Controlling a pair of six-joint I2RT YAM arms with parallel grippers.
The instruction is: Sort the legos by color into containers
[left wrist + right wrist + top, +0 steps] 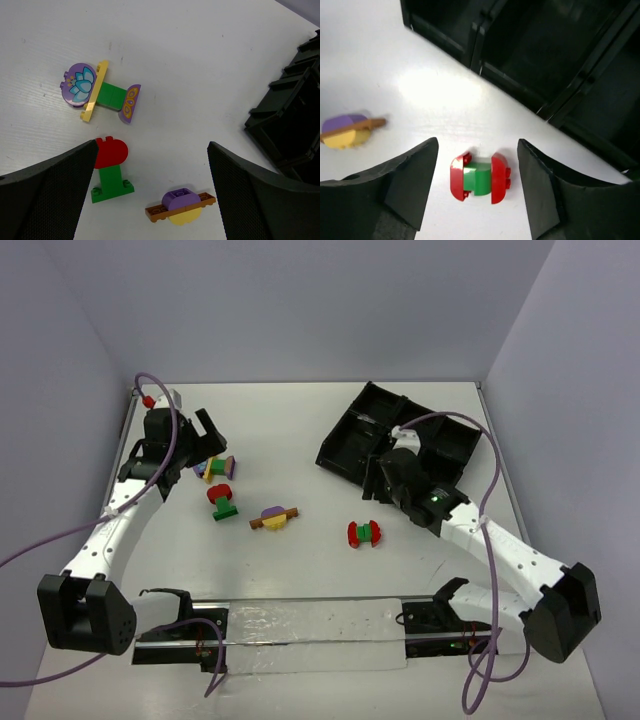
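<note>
Right wrist, red-green lego (480,178), black tray (510,82) beyond

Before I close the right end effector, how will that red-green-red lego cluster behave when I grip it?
Probably stiff and light: the red-green-red cluster looks like small hard plastic bricks. Its red ends are rounded and glossy, so it may slip or rock between the fingers of the right end effector. Being three joined pieces, it could split if squeezed off-centre.
</note>
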